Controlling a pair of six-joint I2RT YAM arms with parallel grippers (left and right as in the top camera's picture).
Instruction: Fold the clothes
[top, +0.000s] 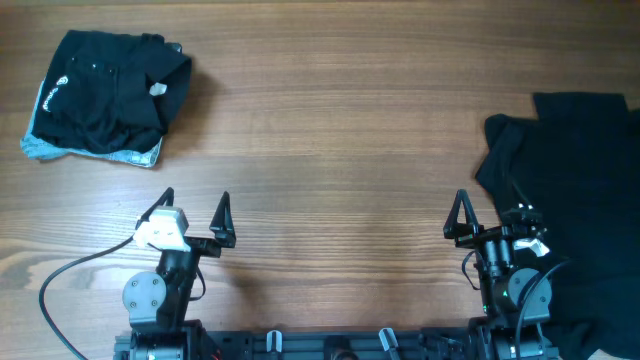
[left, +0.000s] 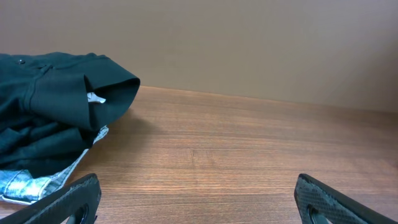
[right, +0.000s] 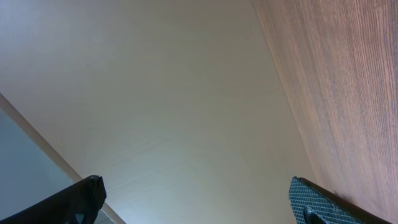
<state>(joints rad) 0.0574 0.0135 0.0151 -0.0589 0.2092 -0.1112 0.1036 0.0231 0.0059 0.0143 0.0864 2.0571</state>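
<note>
A folded pile of dark clothes (top: 105, 90) with light denim under it lies at the far left of the wooden table (top: 330, 150); it also shows in the left wrist view (left: 50, 118). A loose black garment (top: 575, 190) lies spread at the right edge. My left gripper (top: 195, 212) is open and empty near the front edge, well short of the pile. My right gripper (top: 490, 215) is open and empty, tilted on its side just left of the black garment. Its wrist view shows only the wall and the table edge (right: 348, 81).
A black cable (top: 70, 275) loops from the left arm over the front left of the table. Both arm bases stand at the front edge. A plain beige wall (left: 249, 43) runs behind the table.
</note>
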